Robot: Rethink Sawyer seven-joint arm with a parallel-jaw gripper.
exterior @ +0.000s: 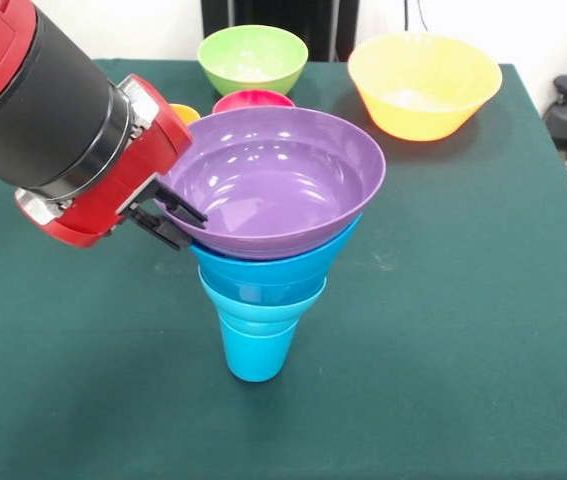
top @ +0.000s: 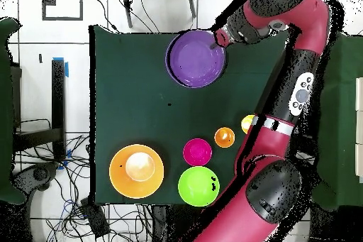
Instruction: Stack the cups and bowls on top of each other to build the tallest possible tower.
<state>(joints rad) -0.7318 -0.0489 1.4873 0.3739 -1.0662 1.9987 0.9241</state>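
Gripper [exterior: 175,217] tips at purple bowl's rim — in plain view.

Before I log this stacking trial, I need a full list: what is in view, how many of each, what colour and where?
Tower: one, near the table's front; blue cup as base, two blue bowls nested above, purple bowl on top.
Loose bowls: three; green bowl, red bowl, yellow-orange bowl, all at the far side, apart from the tower.
Loose cups: orange cup and yellow cup, standing beside the arm in the overhead view.
Table: one, dark green cloth.
Gripper: one, black, at the purple bowl's rim; open or shut is unclear.
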